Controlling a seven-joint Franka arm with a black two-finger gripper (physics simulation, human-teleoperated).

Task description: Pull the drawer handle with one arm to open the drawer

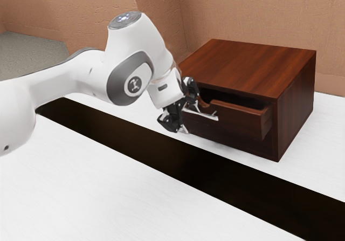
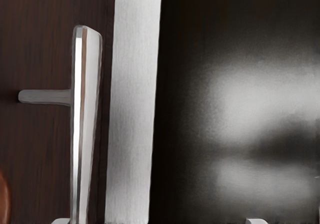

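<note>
Drawer [image 1: 232,119]: dark wood, set in a matching cabinet [image 1: 248,63] on the white table [image 1: 323,160], at the exterior view's right. It stands partly pulled out, its front facing the exterior view's left and near side. The handle [image 1: 202,111] is a silver bar whose long axis runs level along the front; the wrist view shows it held off the wood by a stub post [image 2: 42,96]. The gripper [image 1: 180,111] sits at the handle's left end; whether it is spread or pinching cannot be told. Markings: one small emblem [image 1: 133,83] on the arm's grey joint cap, unreadable.
</note>
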